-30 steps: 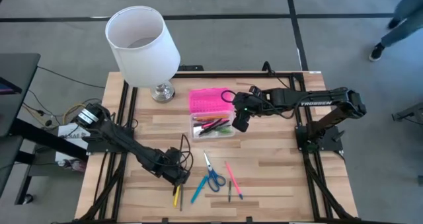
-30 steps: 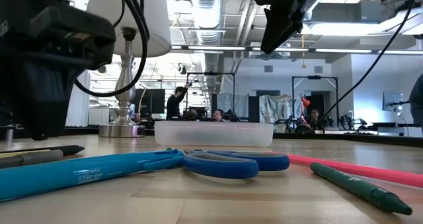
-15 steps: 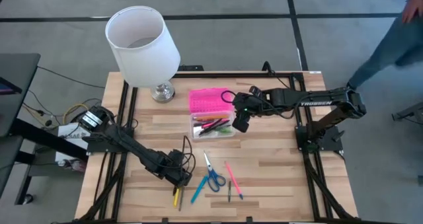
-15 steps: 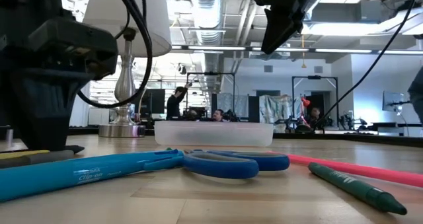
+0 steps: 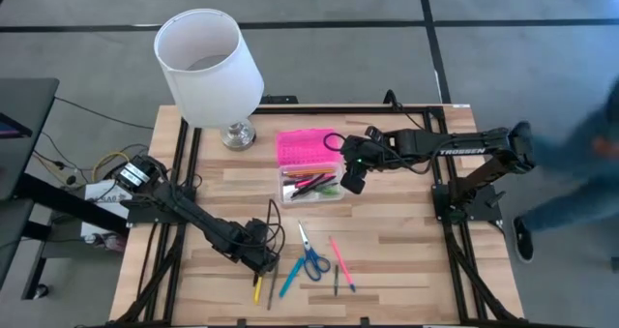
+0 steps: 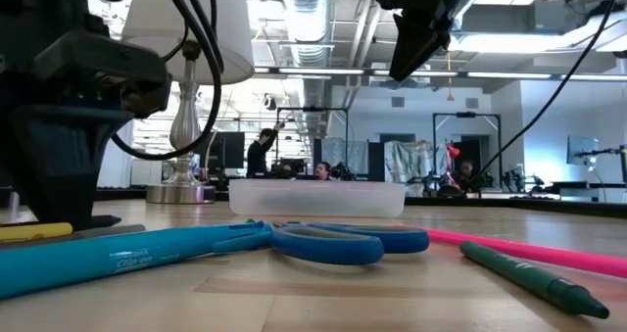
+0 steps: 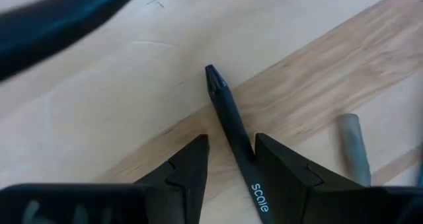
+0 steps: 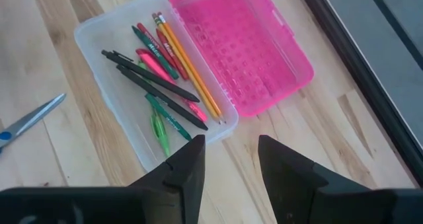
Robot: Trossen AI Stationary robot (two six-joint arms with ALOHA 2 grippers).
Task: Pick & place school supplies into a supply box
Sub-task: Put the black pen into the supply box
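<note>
Black pen (image 7: 232, 126) lies between spread left tool (image 7: 231, 159), grey marker (image 7: 353, 147) beside.

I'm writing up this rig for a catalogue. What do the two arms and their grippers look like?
Both arms are dark, jointed and slender, with black cables looping along them. The right arm carries white TROSSEN lettering. The left gripper and right gripper each have two dark, wedge-shaped fingers with stepped inner edges.
</note>
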